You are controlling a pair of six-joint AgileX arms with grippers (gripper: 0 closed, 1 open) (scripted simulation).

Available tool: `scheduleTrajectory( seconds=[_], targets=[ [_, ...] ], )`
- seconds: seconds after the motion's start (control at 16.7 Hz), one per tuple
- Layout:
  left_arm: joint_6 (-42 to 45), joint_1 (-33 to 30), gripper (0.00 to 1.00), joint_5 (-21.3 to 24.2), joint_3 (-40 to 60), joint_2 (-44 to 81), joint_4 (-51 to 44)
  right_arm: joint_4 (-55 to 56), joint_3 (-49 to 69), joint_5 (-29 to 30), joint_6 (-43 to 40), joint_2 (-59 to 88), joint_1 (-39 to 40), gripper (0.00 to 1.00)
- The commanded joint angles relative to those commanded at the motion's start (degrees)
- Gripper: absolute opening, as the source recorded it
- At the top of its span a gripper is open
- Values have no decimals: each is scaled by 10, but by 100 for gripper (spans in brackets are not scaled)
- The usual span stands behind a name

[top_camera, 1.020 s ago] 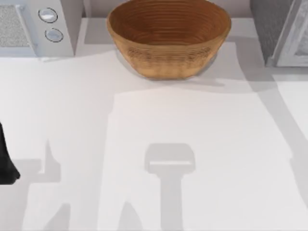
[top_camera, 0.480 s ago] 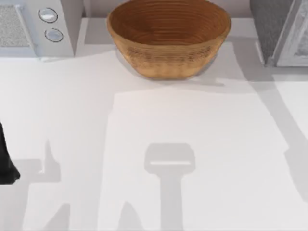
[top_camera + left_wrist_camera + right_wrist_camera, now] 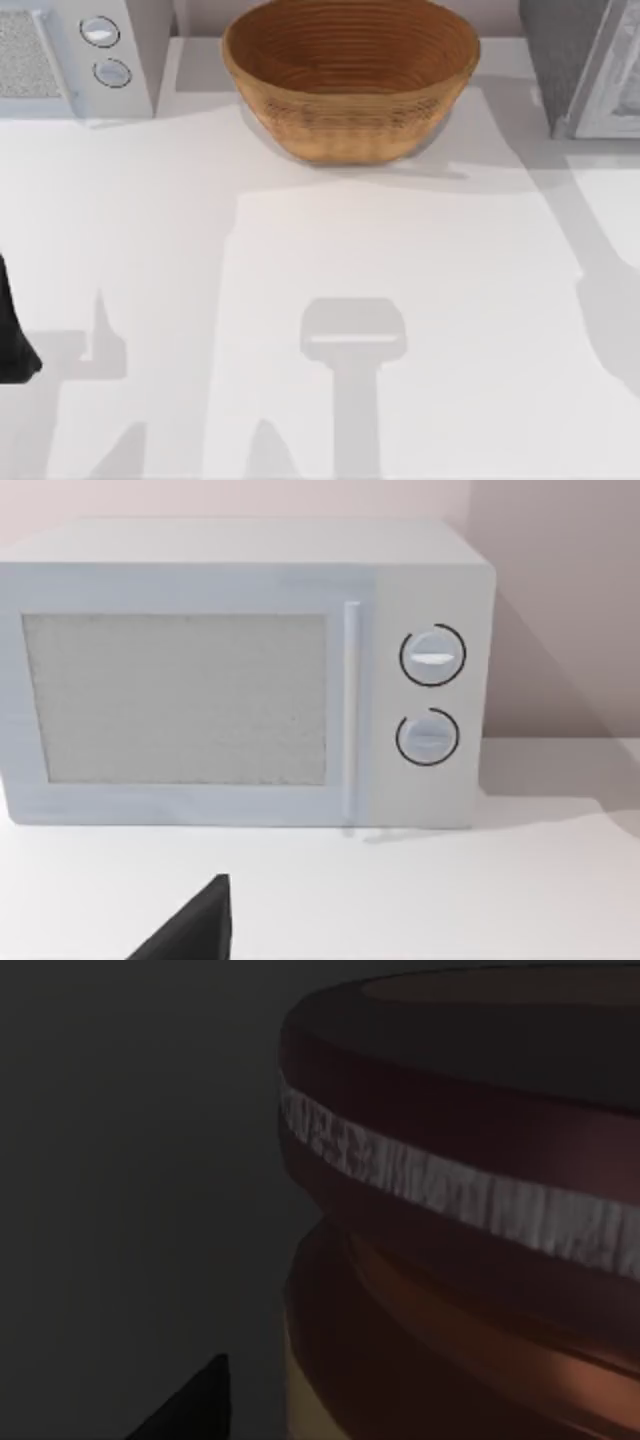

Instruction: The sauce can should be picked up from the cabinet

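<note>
- Well, my right gripper is right up close to the small round sauce can with the dark red rim and the pale band. One dark tip of it pokes in just beside the can.
- I cannot tell how wide that gripper is, or if it is touching the can yet.
- It is dark all around the can. I think that is because the can sits inside the big boxy cabinet with the speckled grey side and the white-framed door, where little light gets in.
- I think I am this close so I can close on the can's side and lift it out. The can is short and round, so I should hold it across its middle or it may slip.
- The cabinet stands at the far right corner of the flat white table. That is my right arm's side, so I think this arm has the job because it is the nearer one.
- The big brown woven basket shaped like a bowl sits at the far middle of the table, well apart from the cabinet, so it is not in my way.
- My left gripper is parked at the table's left edge. It faces the white microwave with two round knobs and does no work. I cannot tell how wide it is either.
</note>
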Motion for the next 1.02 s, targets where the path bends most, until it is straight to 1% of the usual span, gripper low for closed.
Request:
scheduleTrajectory(
  seconds=[0.18, 0.96, 1.02],
  targets=[
    [0, 0, 100, 0, 0, 0, 0, 0, 0, 0, 0, 0, 0, 100],
    [0, 0, 100, 0, 0, 0, 0, 0, 0, 0, 0, 0, 0, 2],
    [0, 0, 100, 0, 0, 0, 0, 0, 0, 0, 0, 0, 0, 0]
  ],
)
